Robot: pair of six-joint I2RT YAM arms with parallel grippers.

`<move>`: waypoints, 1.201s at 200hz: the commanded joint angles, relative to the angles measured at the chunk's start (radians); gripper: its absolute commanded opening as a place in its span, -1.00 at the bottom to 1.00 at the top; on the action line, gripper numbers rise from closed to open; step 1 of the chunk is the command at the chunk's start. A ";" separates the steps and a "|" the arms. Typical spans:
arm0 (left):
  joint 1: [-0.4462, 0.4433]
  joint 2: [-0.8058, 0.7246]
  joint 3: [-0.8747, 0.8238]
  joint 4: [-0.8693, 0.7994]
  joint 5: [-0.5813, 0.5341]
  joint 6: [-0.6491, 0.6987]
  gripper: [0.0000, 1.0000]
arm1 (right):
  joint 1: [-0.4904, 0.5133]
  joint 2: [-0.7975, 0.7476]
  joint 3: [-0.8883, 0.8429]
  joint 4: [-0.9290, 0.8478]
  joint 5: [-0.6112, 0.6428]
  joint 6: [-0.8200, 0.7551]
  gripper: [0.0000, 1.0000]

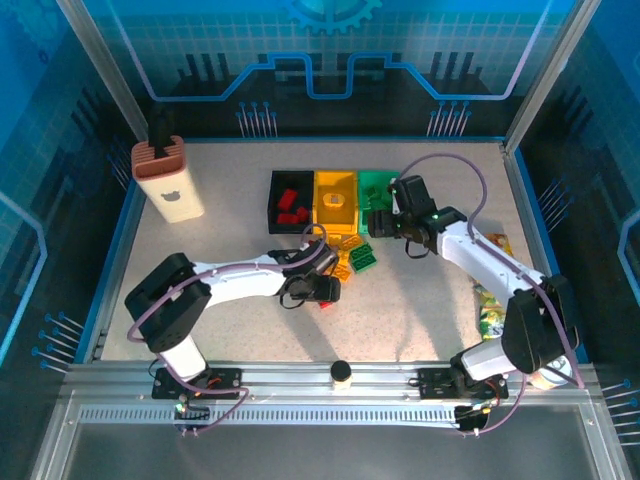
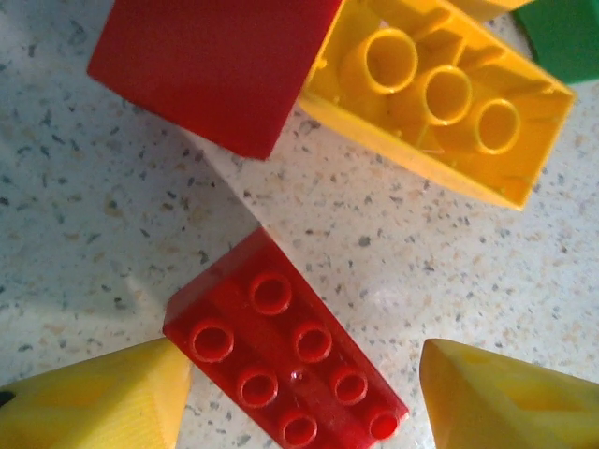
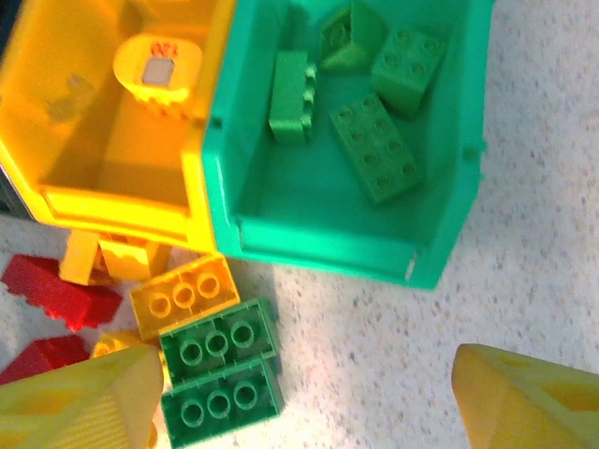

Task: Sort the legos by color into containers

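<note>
Left gripper (image 2: 301, 404) sits half-open with the red 2x4 brick (image 2: 281, 365) right between its jaws. The brick's long axis runs diagonally across the closing line, so I'd guess it twists when squeezed.

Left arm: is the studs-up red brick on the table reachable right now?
Probably yes: the left gripper is open, a finger either side of the red brick; the upturned yellow brick lies apart from it.

The left arm (image 1: 240, 282) and right arm (image 1: 490, 255) are white tubes with black joints on black bases (image 1: 197, 381) at 6 o'clock. A pale purple cable (image 1: 450, 156) loops along each. The fingers (image 2: 94, 402) are blunt yellow wedges.
</note>
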 commanded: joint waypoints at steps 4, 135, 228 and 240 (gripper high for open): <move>-0.022 0.075 0.074 -0.154 -0.104 0.056 0.24 | 0.007 -0.081 -0.056 0.024 0.035 0.032 0.63; 0.233 -0.238 0.151 -0.208 -0.106 0.227 -0.32 | 0.040 -0.258 -0.361 0.131 -0.046 0.137 0.59; 0.521 0.004 0.465 -0.146 -0.011 0.283 -0.29 | 0.238 -0.322 -0.471 0.145 -0.020 0.251 0.57; 0.526 0.059 0.521 -0.161 -0.016 0.292 -0.27 | 0.262 -0.334 -0.469 0.132 -0.005 0.259 0.57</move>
